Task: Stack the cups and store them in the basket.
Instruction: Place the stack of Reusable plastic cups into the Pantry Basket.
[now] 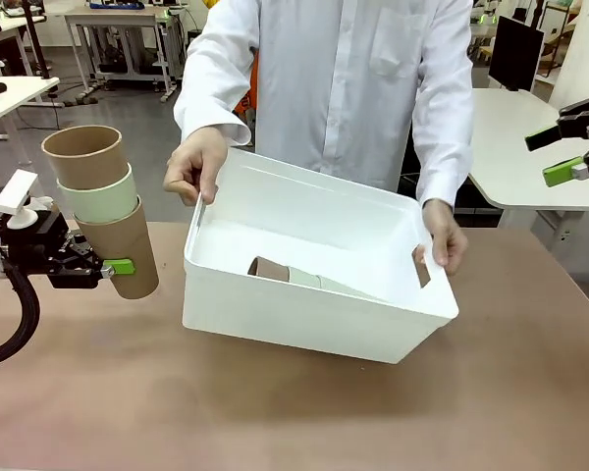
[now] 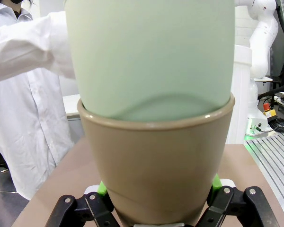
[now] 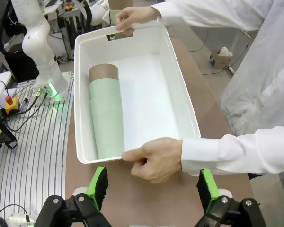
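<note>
left gripper (image 1: 115,265) clamps cup stack (image 1: 98,206); basket (image 1: 304,324) wall half-hides lying cups (image 1: 309,278)

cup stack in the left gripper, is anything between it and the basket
Nothing visible stands between the stack in the left gripper and the basket. A person's hand grips the nearest rim, and other cups lie inside.

Left arm enters at 9 o'clock in the front view. Left gripper (image 1: 116,266) lies level, fingers pointing toward 3 o'clock, pads clamped on the bottom tan cup (image 1: 128,250). Right gripper (image 1: 556,155) is raised at 2 o'clock, jaws spread wide, holding nothing. Person: one hand (image 1: 192,167) at 10 o'clock and the other hand (image 1: 445,245) at 3 o'clock, each curled over a basket (image 1: 304,324) end.
</note>
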Robot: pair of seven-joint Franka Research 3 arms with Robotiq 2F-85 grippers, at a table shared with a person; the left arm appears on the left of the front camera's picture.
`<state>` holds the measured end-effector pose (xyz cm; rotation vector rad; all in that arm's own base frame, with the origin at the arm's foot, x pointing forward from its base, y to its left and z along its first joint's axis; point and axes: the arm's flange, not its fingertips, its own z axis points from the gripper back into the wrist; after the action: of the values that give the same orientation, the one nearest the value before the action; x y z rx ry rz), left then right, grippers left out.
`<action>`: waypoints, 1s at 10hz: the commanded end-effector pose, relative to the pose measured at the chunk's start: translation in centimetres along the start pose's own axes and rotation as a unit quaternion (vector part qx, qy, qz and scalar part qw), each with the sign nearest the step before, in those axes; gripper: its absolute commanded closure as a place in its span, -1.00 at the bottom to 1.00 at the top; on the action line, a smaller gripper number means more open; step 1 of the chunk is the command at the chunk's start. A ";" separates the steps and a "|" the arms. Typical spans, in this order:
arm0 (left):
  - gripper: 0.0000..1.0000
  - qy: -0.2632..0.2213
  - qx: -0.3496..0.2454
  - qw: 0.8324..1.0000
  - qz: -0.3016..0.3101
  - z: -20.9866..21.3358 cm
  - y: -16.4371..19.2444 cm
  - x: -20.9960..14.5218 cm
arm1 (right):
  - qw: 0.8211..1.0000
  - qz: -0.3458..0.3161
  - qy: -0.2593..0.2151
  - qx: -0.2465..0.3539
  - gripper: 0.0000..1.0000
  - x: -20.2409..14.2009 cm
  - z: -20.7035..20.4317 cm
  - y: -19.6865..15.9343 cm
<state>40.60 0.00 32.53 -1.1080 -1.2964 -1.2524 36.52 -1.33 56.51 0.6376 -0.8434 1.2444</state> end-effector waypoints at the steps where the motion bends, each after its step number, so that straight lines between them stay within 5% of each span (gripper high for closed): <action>1: -0.69 -0.008 0.005 1.000 -0.006 -0.2 0.1 0.5 | 1.000 -0.002 -0.012 0.000 -1.00 0.1 -0.2 0.3; 10: -0.69 -0.008 0.005 1.000 -0.006 -0.2 0.1 0.5 | 1.000 -0.002 -0.012 0.000 -1.00 0.1 -0.2 0.3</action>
<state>40.59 0.00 32.53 -1.1080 -1.2964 -1.2524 36.51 -1.30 56.51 0.6380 -0.8428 1.2446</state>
